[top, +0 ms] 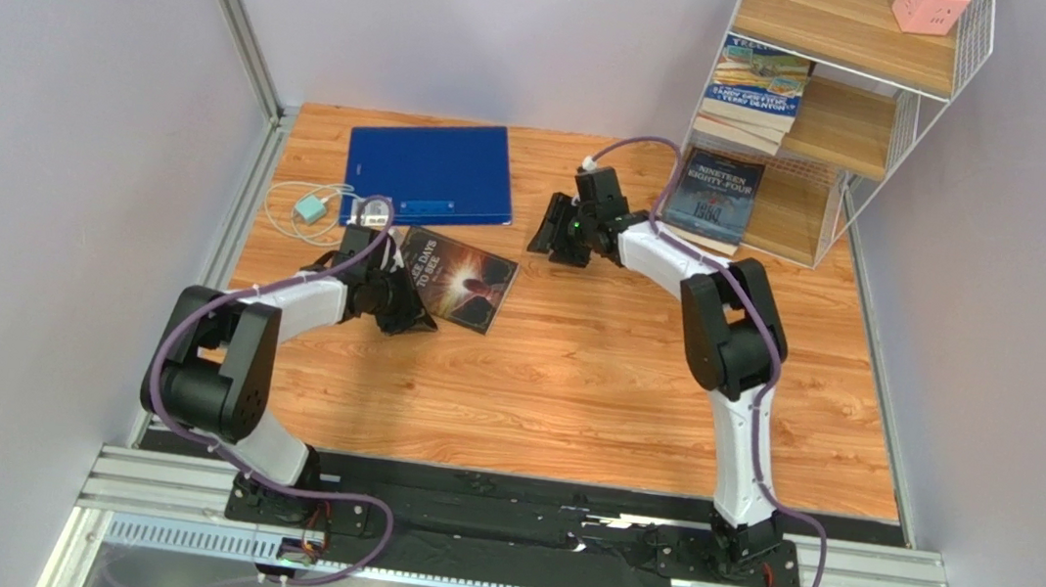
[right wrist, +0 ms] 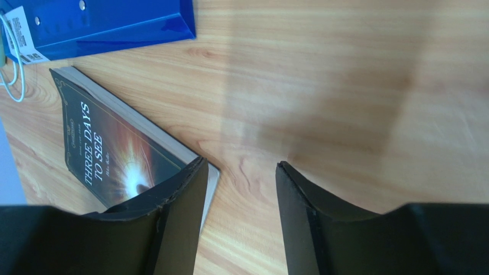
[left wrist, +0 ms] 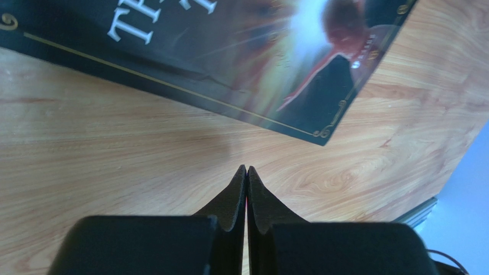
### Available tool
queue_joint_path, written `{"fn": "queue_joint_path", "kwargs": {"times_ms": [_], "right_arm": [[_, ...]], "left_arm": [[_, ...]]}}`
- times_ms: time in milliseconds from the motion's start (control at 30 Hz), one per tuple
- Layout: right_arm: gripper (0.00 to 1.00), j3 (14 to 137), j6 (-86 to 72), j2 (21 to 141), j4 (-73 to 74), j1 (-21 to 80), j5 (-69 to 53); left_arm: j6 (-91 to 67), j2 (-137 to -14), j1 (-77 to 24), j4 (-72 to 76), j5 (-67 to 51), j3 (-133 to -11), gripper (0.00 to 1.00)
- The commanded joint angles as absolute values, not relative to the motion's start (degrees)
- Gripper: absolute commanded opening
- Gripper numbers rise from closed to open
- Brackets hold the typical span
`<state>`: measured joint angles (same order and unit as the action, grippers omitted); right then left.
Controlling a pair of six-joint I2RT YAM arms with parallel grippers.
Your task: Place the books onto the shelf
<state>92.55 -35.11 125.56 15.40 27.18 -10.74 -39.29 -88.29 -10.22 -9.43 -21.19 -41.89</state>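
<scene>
Lying flat and face up on the wooden table (top: pixel 592 390), the dark "Three Days to See" book (top: pixel 457 280) sits toward the left side, just in front of the blue binder (top: pixel 429 172) and well apart from the shelf (top: pixel 939 75) at the far right corner. On that white wire shelf, the navy "Nineteen Eighty-Four" (top: pixel 715 197) lies on the lowest wooden board with its near edge overhanging. A stack of books (top: pixel 756 96) rests on the middle board, though how many are in it cannot be told.

The left gripper (left wrist: pixel 247 169) is down by the near-left edge of the dark book. Its two fingers are pressed together with nothing between them, and their tips sit just short of the cover's corner over bare wood. The right gripper (right wrist: pixel 238 172) hovers over the table between the book and the shelf. Its jaws stand partly apart and empty, and its wrist view looks down at the book's long edge and the binder's corner.

A pink block (top: pixel 932 7) stands on the shelf's top board. A small teal device (top: pixel 310 207) with a white cable lies left of the binder.
</scene>
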Motion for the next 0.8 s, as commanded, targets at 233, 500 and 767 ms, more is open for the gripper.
{"fn": "queue_joint_path", "kwargs": {"times_ms": [233,500,767], "right_arm": [[0.58,110.9,-31.5,138.5,17.4,27.2,-28.6],[0.58,108.2,-29.6,138.2,16.7,30.1,-36.0],[0.51,100.7,-29.0,133.9,14.0,32.8,-36.7]], "left_arm": [[-43.3,-88.7,-9.5,-12.6,-20.4,-42.9,0.0],[-44.7,-88.2,-9.3,-20.4,-13.6,-46.8,0.0],[-43.9,-93.4,-8.8,-24.3,-10.6,-53.2,0.0]]}}
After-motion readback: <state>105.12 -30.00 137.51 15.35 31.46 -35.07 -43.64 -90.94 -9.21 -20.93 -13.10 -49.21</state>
